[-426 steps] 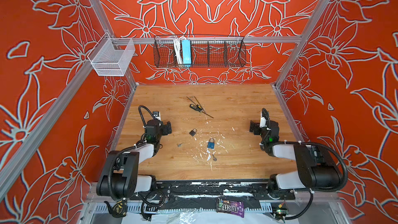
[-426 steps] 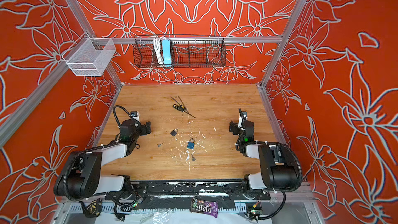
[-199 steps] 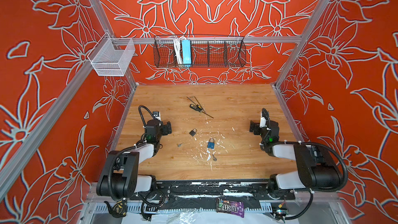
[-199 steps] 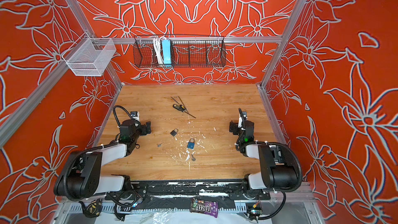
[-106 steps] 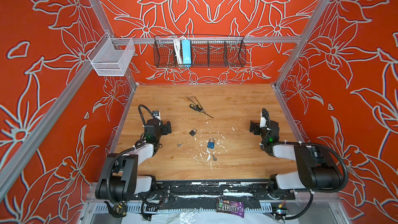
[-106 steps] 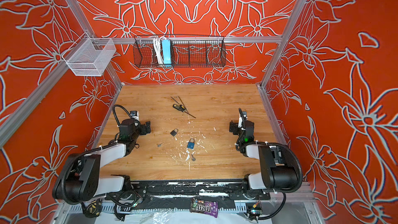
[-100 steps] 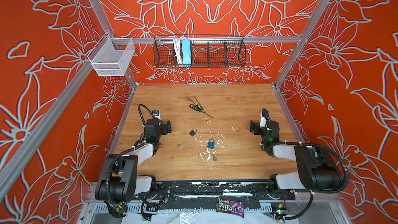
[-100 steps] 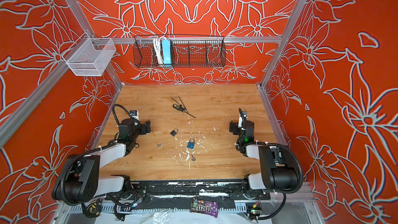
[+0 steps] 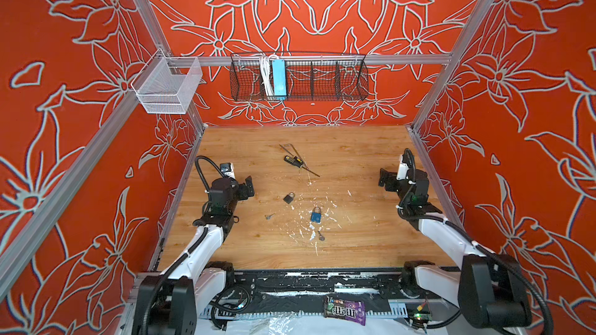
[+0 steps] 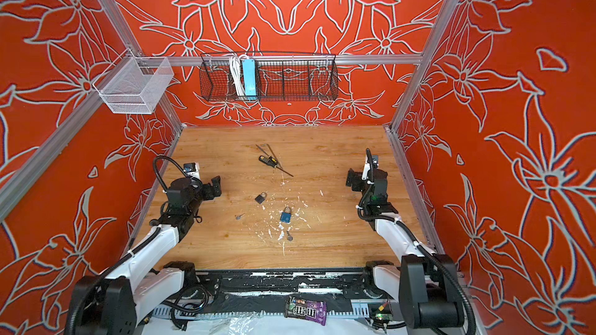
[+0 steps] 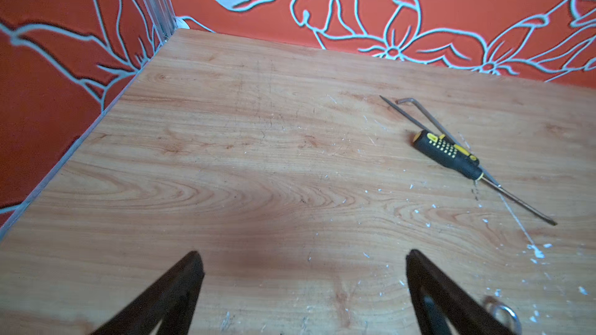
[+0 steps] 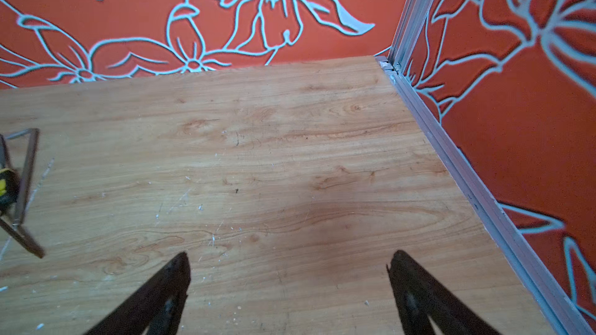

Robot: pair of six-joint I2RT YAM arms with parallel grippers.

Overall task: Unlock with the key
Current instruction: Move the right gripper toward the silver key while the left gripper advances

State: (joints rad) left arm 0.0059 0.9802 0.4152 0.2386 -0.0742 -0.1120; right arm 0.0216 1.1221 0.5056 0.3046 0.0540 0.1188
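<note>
Nearest to you, a candy packet (image 9: pixel 344 309) lies on the front rail — it is not part of the job. On the wooden surface (image 9: pixel 371 246), the near key (image 9: pixel 321 236) lies flat just in front of the blue padlock (image 9: pixel 316 214). A second key (image 9: pixel 269 216) lies more to the left, near the dark padlock (image 9: pixel 289 198). Which key fits which lock I cannot tell.

I expect both keys to be light, thin and stiff, and slippery against the wood. Take one by its wider head and leave the blade free. The padlocks should be heavy for their size and rigid — hold one by the body, not the shackle.

The left tool (image 11: pixel 303 262) stands fully spread and holds nothing, not far from the dark padlock. The right tool (image 12: pixel 288 262) is equally wide and bare, well apart from both locks.

Farther back lie a screwdriver (image 11: pixel 448 154) and a hex key (image 11: pixel 429 116). On the far wall, the black wire basket (image 9: pixel 322 80) holds a blue power strip (image 9: pixel 279 77) and a white cable (image 9: pixel 265 75). The white mesh basket (image 9: pixel 167 91) seems empty.
</note>
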